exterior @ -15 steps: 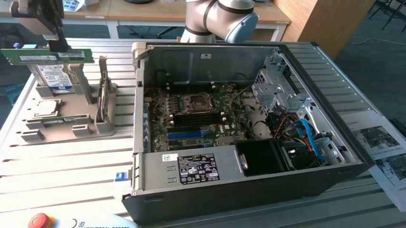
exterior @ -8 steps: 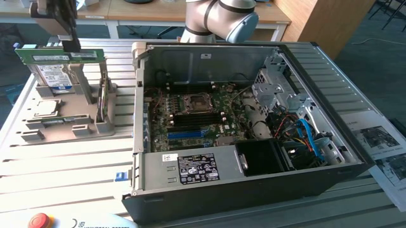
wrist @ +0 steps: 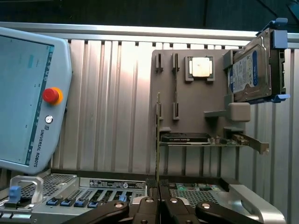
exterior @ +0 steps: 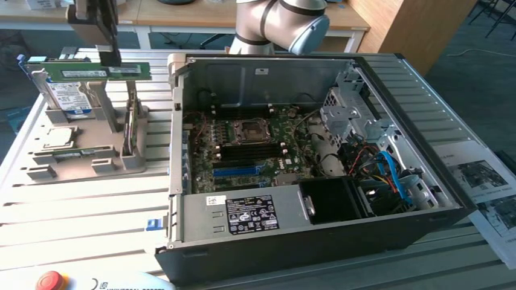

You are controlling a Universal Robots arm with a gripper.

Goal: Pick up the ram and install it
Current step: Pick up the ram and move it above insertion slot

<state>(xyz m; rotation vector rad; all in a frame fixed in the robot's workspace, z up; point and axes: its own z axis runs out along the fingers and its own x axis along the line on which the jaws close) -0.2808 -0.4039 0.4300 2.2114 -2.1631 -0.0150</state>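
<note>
Over the parts stand [exterior: 81, 164], the downward-pointing claw [exterior: 110, 61] pinches the ram [exterior: 81, 72].

- Ram [exterior: 96, 71]: green stick with a white label, held level and clamped from above by the gripper [exterior: 109, 59].
- Hard drive [exterior: 69, 99]: upright in the grey parts holder [exterior: 81, 163], just below the ram.
- CPU chip [exterior: 57, 138]: flat in a holder recess.
- Computer case [exterior: 419, 121]: open, on the slatted table [exterior: 81, 205], at the exterior view's right of the holder.
- Motherboard [exterior: 241, 145]: inside the case, CPU socket [exterior: 248, 131] near its middle.
- Power supply [exterior: 241, 214]: against the case's near wall.
</note>
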